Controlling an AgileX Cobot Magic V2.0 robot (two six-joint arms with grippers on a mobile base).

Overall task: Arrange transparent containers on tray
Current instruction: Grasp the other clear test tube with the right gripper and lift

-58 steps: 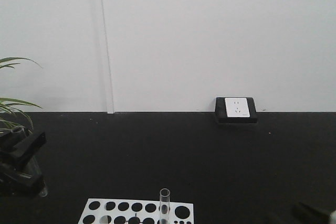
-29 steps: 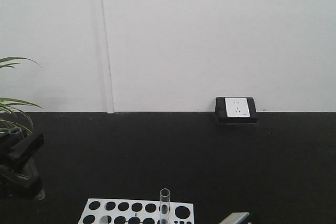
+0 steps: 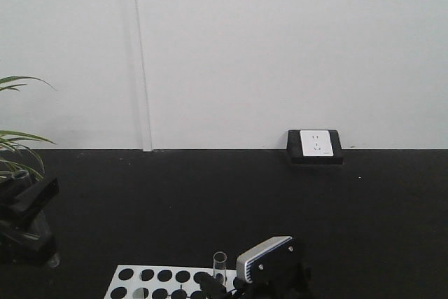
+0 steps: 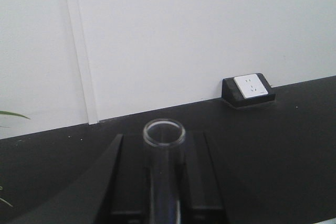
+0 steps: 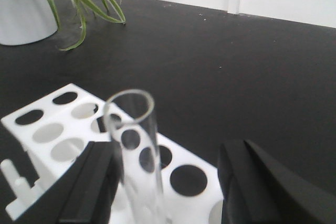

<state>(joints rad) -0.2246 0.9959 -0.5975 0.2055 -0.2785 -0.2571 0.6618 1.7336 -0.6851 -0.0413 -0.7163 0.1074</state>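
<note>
One clear test tube (image 4: pixel 164 150) stands upright between the black fingers of my left gripper (image 4: pixel 160 145), which is shut on it; in the front view that gripper (image 3: pixel 28 222) sits at the far left. A second test tube (image 5: pixel 134 145) stands in the white rack (image 5: pixel 58 129). My right gripper (image 5: pixel 168 150) is open around it, the tube close to the left finger (image 5: pixel 92 182). In the front view this tube (image 3: pixel 220 262) shows beside the right gripper (image 3: pixel 222 286) at the bottom edge. The tray is the white rack.
The black tabletop (image 3: pixel 231 201) runs back to a white wall. A black box with a white socket (image 3: pixel 315 146) stands at the wall. A potted plant (image 5: pixel 26 9) is left of the rack, its leaves (image 3: pixel 17 145) at the left edge.
My right gripper has come up from the lower right edge and moved left until its fingers straddle the tube in the rack. The left gripper with its tube has barely shifted.
</note>
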